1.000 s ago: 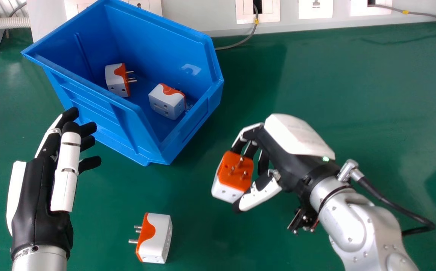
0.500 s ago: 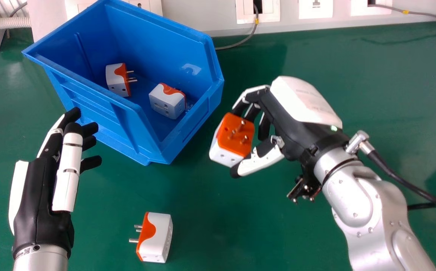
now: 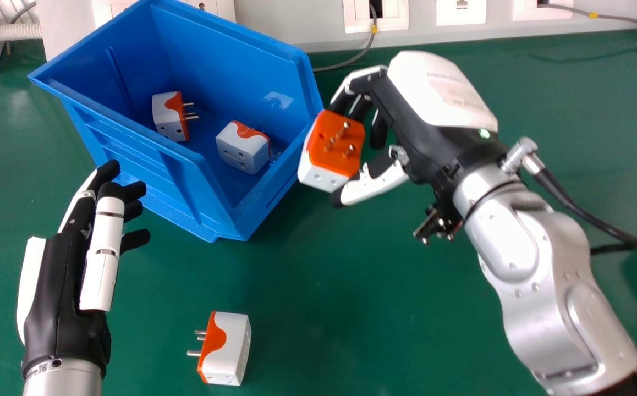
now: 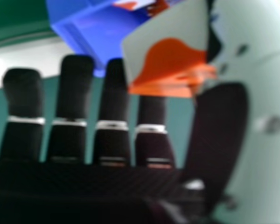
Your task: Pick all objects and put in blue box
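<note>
Two adapters (image 3: 242, 147) already lie in the box (image 3: 186, 165), a third (image 3: 332, 148) is pinched in the right hand (image 3: 417, 110) beside its rim, and one (image 3: 225, 347) is left on the table (image 3: 384, 308)

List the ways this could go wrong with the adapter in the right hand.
The held adapter could catch on the blue box, since in the head view it overlaps the box's right edge.

It might slip, as the right hand seems to grip it near the fingertips.

Dropped inside, it may knock the adapter lying nearest that edge.
</note>
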You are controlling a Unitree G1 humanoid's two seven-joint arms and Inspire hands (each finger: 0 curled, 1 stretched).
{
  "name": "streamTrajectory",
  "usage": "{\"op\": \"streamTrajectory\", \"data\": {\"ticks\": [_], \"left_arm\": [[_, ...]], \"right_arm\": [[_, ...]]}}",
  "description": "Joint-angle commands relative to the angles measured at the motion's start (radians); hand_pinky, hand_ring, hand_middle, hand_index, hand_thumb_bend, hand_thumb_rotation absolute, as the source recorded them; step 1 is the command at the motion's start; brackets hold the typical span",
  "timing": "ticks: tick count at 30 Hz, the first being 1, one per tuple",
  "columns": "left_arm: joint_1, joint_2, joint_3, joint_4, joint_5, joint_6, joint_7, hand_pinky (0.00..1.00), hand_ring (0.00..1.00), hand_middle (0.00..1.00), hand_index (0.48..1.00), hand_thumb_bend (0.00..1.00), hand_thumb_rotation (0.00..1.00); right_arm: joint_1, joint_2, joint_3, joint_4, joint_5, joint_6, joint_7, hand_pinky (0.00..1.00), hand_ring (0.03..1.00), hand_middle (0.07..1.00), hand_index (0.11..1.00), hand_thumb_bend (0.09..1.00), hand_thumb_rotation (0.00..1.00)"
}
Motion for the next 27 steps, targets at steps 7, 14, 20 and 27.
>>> {"op": "streamTrajectory", "data": {"ticks": [7, 14, 20, 27], "left_arm": [[0.008, 0.003, 0.007, -0.008, 0.002, -0.032, 0.001, 0.76, 0.85, 0.84, 0.901, 0.28, 0.94], [0.019, -0.002, 0.002, -0.013, 0.007, -0.036, 0.005, 0.76, 0.85, 0.84, 0.903, 0.28, 0.94], [0.02, -0.005, 0.0, 0.01, 0.005, -0.058, 0.007, 0.76, 0.85, 0.84, 0.904, 0.28, 0.94], [0.032, -0.002, -0.001, 0.035, 0.003, -0.107, 0.003, 0.77, 0.85, 0.84, 0.906, 0.28, 0.94]], "right_arm": [[-0.199, 0.044, 0.029, 0.155, -0.006, -0.047, -0.06, 0.26, 0.401, 0.507, 0.557, 0.48, 0.0], [-0.381, 0.115, 0.078, 0.433, 0.005, -0.098, -0.131, 0.27, 0.4, 0.5, 0.562, 0.481, 0.0], [-0.525, 0.166, 0.095, 0.672, 0.03, -0.157, -0.178, 0.28, 0.408, 0.513, 0.558, 0.482, 0.0], [-0.728, 0.25, 0.13, 1.003, 0.041, -0.237, -0.286, 0.28, 0.417, 0.522, 0.569, 0.481, 0.0]]}}
